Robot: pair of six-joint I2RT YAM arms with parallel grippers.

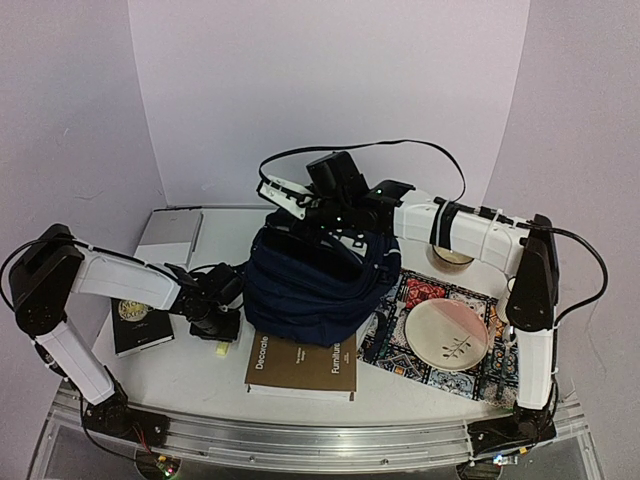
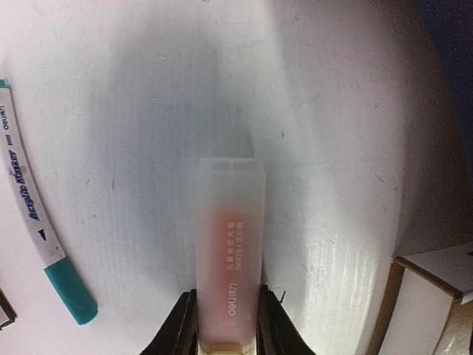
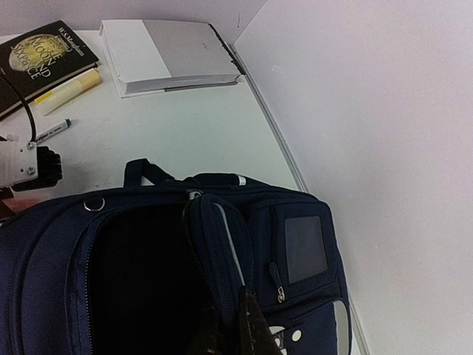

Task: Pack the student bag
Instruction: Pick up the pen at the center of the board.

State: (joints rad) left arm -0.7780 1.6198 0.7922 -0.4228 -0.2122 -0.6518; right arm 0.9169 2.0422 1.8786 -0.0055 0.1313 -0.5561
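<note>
Student bag (image 1: 315, 285) sits on white table (image 1: 190, 370), pale walls (image 1: 320, 90) behind.

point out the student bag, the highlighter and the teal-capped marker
student bag (image 1: 300, 297), top external view, on its navy front fabric
highlighter (image 2: 229, 251), left wrist view, on its frosted pink barrel
teal-capped marker (image 2: 31, 200), left wrist view, on its white printed barrel

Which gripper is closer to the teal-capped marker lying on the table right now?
Left. The left gripper, clamping a highlighter, sits just beside the marker. The right gripper is away at the student bag, pinching its rim.
</note>
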